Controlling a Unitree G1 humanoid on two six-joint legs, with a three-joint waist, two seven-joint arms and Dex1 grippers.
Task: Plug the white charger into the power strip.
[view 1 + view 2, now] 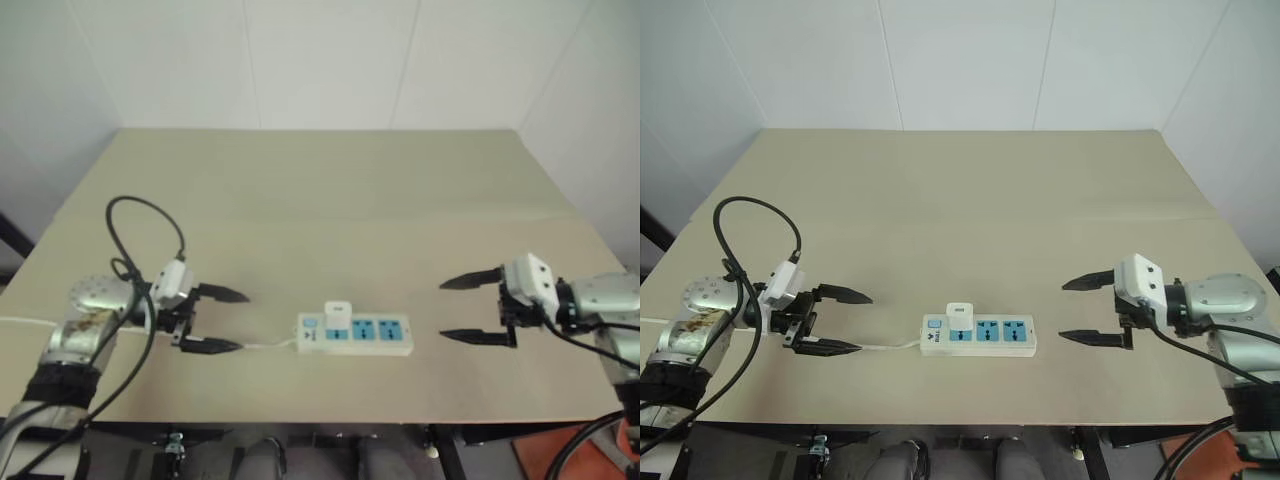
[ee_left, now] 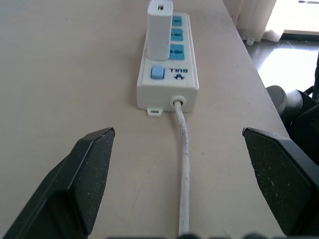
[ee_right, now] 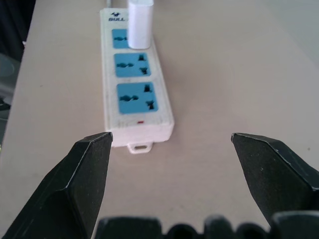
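Observation:
The power strip lies near the table's front edge, a long white bar with blue socket faces. The white charger stands upright in the socket at its left end, beside the blue switch. My left gripper hovers open left of the strip, over the strip's thin white cord, fingers pointing right. My right gripper hovers open right of the strip, fingers pointing left, nothing between them. Both stand well apart from the strip.
The tan table stretches far behind the strip with wide free room. A black cable loops above my left wrist. White walls rise behind the table. An orange object sits on the floor at the front right.

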